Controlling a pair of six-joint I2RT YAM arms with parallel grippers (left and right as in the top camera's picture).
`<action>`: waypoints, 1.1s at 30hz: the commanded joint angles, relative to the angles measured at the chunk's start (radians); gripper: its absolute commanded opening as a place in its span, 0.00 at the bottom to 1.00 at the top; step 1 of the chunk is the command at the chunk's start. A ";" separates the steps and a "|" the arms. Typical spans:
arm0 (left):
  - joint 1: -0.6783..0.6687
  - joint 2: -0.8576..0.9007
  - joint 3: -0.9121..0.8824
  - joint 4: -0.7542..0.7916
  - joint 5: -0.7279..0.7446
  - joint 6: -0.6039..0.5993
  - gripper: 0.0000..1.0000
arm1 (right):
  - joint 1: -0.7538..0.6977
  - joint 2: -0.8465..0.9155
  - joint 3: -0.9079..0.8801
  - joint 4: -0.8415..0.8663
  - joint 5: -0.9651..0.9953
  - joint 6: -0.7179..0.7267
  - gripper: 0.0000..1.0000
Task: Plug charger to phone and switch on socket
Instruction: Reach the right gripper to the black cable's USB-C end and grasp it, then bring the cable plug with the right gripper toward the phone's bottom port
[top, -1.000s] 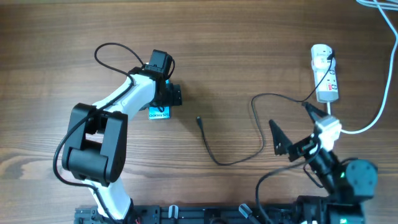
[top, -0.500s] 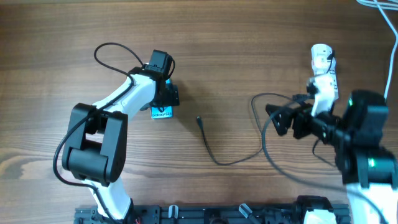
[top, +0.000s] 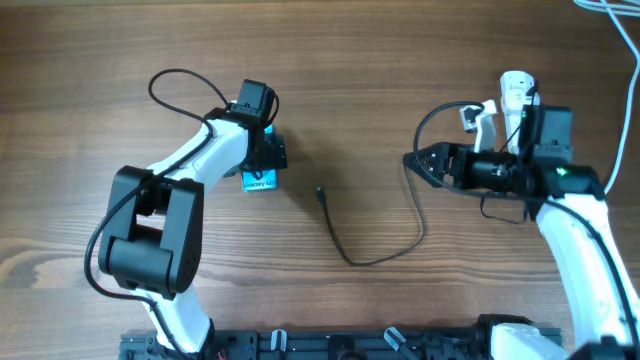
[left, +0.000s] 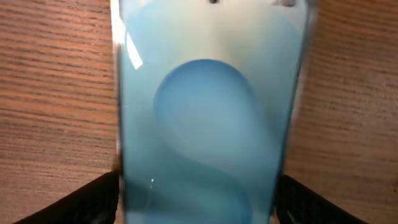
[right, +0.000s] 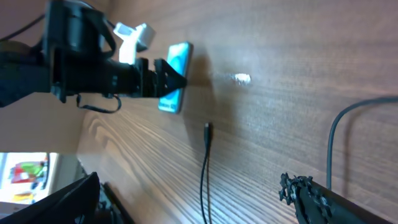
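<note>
1. Left gripper (top: 265, 157) sits low over the small flat smartphone with the light blue-teal screen (top: 258, 181). Its black fingers (left: 93, 200) stand wide apart, one at each long edge of the phone. I cannot tell whether they press those edges.
2. The phone lies flat and screen-up on the brown wood-grain table (top: 400, 60), left of centre. In the overhead view only its near end, with white lettering, shows past the gripper.
3. Right of the phone and apart from it, the free connector end of the thin long black charger cable (top: 322, 197) lies on bare wood between the two arms. From there the cable runs toward the near edge, bends right, then climbs back toward the right arm.
4. The right gripper (top: 415, 163) points left, toward the cable's upper bend. Its jaws are spread fully and nothing is between them. I cannot tell whether its tips touch the cable.
5. Beyond that arm, the white elongated power strip (top: 516, 88) lies at the far right, partly hidden by the arm.
6. A thick white cord (top: 604, 11) crosses the far right corner.
</note>
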 joint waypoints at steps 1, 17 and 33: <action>0.012 0.092 -0.059 0.008 0.080 -0.002 0.78 | 0.028 0.056 0.017 0.005 -0.040 -0.031 1.00; 0.012 0.092 -0.059 -0.008 0.121 0.003 0.73 | 0.185 0.181 0.017 0.130 -0.034 0.001 1.00; 0.012 0.089 -0.056 -0.010 0.204 0.061 0.73 | 0.192 0.281 0.017 0.155 -0.047 -0.002 1.00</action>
